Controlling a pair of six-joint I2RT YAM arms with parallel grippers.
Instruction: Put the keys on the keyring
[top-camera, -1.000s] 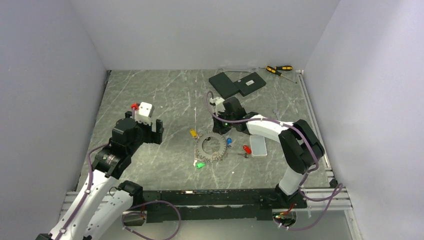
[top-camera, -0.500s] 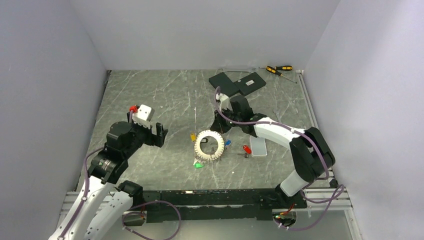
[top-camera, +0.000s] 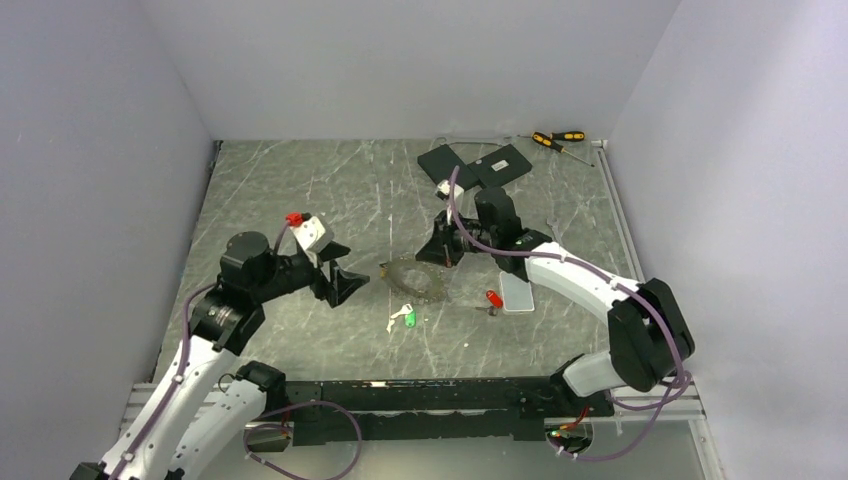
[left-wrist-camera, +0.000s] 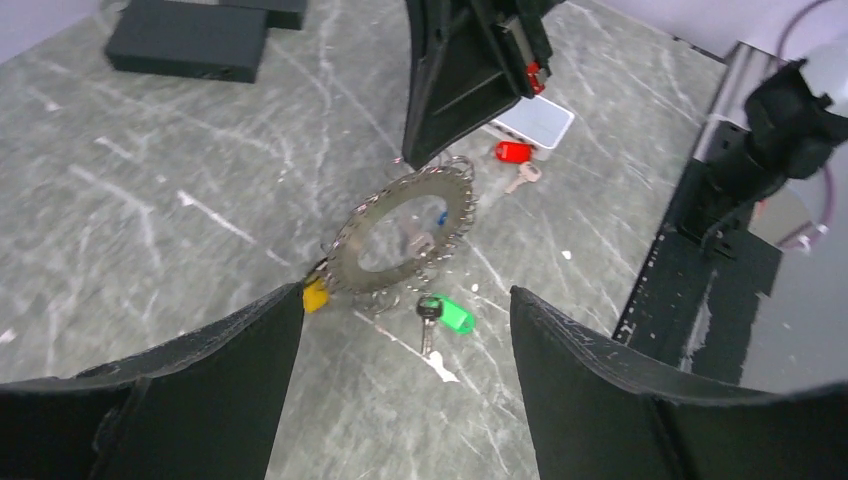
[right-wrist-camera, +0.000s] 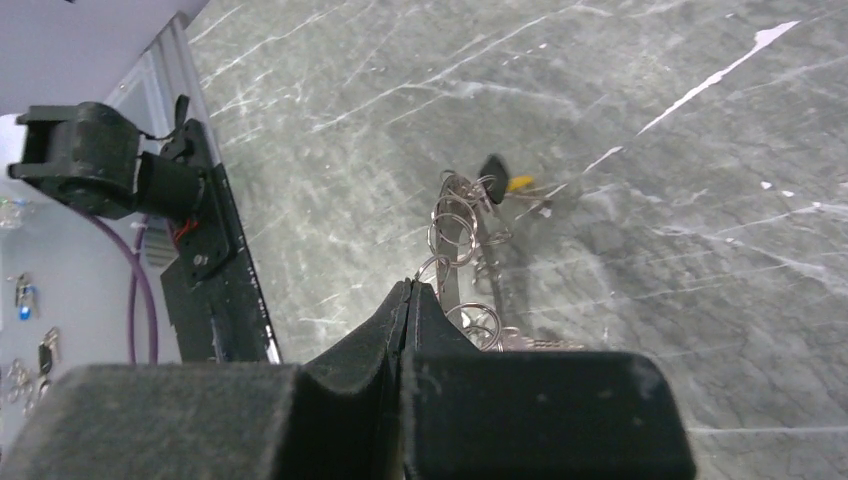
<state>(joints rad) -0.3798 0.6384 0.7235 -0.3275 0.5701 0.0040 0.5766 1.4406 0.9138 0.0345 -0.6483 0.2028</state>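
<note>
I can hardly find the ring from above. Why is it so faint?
Top view: the keyring is dark grey on the grey table, so it blends in. Left wrist view: it stands out. Right wrist view: the black right fingers fill the bottom; it shows edge-on.

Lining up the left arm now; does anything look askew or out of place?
The keyring hangs tilted, pinched at one edge by the shut right tool. The red key lies loose on the table, apart from it.
</note>
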